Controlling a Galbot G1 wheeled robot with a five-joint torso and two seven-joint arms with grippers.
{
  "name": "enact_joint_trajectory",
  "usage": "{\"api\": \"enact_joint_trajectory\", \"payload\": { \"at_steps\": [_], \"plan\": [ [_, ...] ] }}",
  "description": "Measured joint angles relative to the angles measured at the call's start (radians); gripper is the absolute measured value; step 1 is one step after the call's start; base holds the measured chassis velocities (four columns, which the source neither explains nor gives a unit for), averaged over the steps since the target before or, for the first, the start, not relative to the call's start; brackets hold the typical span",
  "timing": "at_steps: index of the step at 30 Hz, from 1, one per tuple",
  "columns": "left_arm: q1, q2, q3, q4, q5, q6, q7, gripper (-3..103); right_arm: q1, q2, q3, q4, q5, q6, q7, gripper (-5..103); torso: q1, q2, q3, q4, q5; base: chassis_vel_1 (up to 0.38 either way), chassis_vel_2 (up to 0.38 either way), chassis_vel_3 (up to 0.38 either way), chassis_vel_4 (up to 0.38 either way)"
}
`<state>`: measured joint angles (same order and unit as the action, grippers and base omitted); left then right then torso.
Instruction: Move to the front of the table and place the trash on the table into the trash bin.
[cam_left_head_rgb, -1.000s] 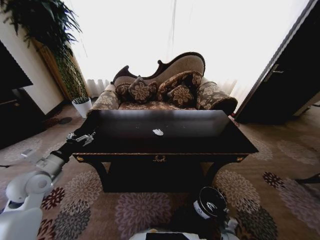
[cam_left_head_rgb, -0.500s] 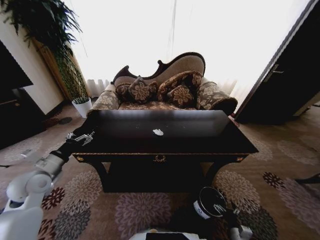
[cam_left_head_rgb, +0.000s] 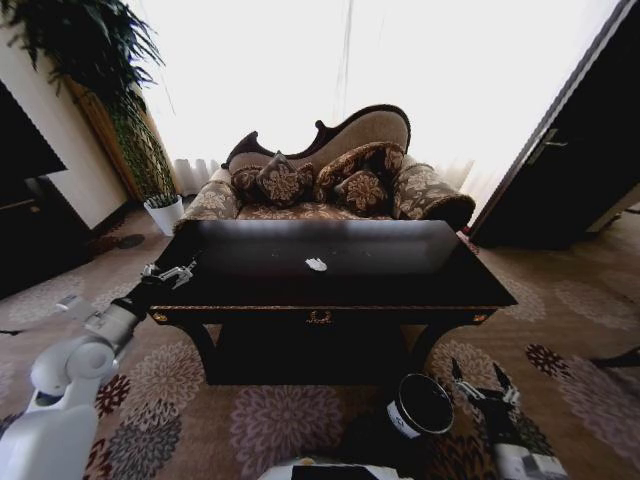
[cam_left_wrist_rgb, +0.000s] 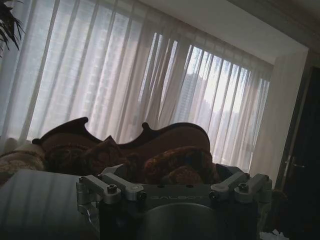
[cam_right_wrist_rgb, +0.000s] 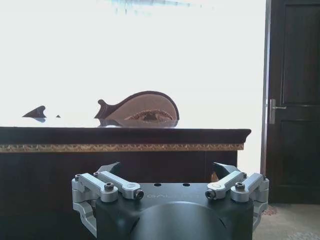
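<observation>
The table stands straight ahead, its glossy black top bare but for one piece of trash, a white crumpled paper near the middle. In the left wrist view the paper peeks in at the lower corner. On the carpet in front of the table, close to me, sits the black trash bin with its white label. My left gripper hovers open at the table's left end, well left of the paper. At about tabletop height, to the right of the bin, my right gripper stands open and holds nothing. It faces the table's gold-trimmed apron.
A carved sofa with patterned cushions stands behind the table before a bright curtained window. A potted plant is at the back left and a dark cabinet at the left. A dark door fills the right side.
My right gripper has risen a good way, almost straight up. My left gripper has edged slightly toward the table. The paper has not moved.
</observation>
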<state>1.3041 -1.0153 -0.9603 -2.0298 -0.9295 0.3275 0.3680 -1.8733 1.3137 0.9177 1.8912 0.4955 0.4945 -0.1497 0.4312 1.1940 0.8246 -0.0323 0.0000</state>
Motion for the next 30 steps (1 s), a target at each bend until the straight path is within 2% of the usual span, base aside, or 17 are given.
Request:
{"api": "enact_joint_trajectory", "payload": {
  "at_steps": [4,8,12,13,17,19,20,22,24,26,29,30],
  "plan": [
    [-0.005,0.002,0.001,0.004,0.000,0.000,0.000,100,-0.018,-0.018,0.016,0.073,0.014,-0.005,0.017,100,0.000,0.000,0.000,0.0000,-0.0001,0.000,0.000,0.000,0.000],
    [-0.005,-0.005,0.008,0.005,0.004,-0.001,0.000,100,-0.025,-0.030,0.027,0.173,0.040,-0.044,0.052,100,0.000,0.000,0.000,0.0000,-0.0001,0.000,0.000,0.000,0.000],
    [-0.001,-0.010,0.012,0.000,0.008,-0.002,0.000,100,-0.006,-0.068,0.004,0.279,0.069,-0.138,0.123,100,0.000,0.000,0.000,-0.0001,-0.0002,0.000,0.000,0.000,0.000],
    [0.001,-0.010,0.011,-0.003,0.008,-0.002,0.000,100,0.016,-0.096,-0.013,0.301,0.070,-0.176,0.150,100,0.000,0.000,0.000,0.0000,-0.0001,0.000,0.000,0.000,0.000],
    [0.008,-0.010,0.003,-0.010,0.008,-0.002,0.000,100,0.065,-0.147,-0.043,0.329,0.069,-0.231,0.177,100,0.000,0.000,0.000,0.0000,0.0001,0.000,0.000,0.000,0.000],
    [0.016,-0.008,-0.008,-0.016,0.005,-0.002,0.000,100,0.109,-0.192,-0.082,0.358,0.085,-0.290,0.202,100,0.000,0.000,0.000,0.0000,-0.0001,0.000,0.000,0.000,0.000],
    [0.016,-0.008,-0.008,-0.016,0.005,-0.002,0.000,100,0.109,-0.192,-0.082,0.358,0.085,-0.290,0.202,100,0.000,0.000,0.000,0.0000,-0.0001,0.000,0.000,0.000,0.000],
    [0.021,-0.006,-0.015,-0.021,0.001,-0.002,0.000,100,0.144,-0.228,-0.115,0.375,0.105,-0.337,0.222,100,0.000,0.000,0.000,0.0000,0.0000,0.000,0.000,0.000,0.000],
    [0.031,0.000,-0.028,-0.031,-0.004,0.000,0.000,100,0.219,-0.298,-0.158,0.389,0.140,-0.417,0.249,100,0.000,0.000,0.000,0.0002,-0.0001,0.000,0.000,0.000,0.000],
    [0.032,0.001,-0.029,-0.033,-0.004,0.001,0.000,100,0.230,-0.308,-0.162,0.389,0.144,-0.427,0.251,100,0.000,0.000,0.000,0.0002,0.0000,0.000,0.000,0.000,0.000],
    [0.036,0.004,-0.025,-0.049,-0.007,0.009,-0.004,100,0.313,-0.391,-0.185,0.382,0.177,-0.503,0.287,100,0.000,0.000,0.000,0.0001,0.0002,0.000,0.000,0.000,0.000],
    [0.036,0.004,-0.025,-0.049,-0.007,0.009,-0.004,100,0.313,-0.391,-0.185,0.382,0.177,-0.503,0.287,100,0.000,0.000,0.000,0.0001,0.0002,0.000,0.000,0.000,0.000]
  ]
}}
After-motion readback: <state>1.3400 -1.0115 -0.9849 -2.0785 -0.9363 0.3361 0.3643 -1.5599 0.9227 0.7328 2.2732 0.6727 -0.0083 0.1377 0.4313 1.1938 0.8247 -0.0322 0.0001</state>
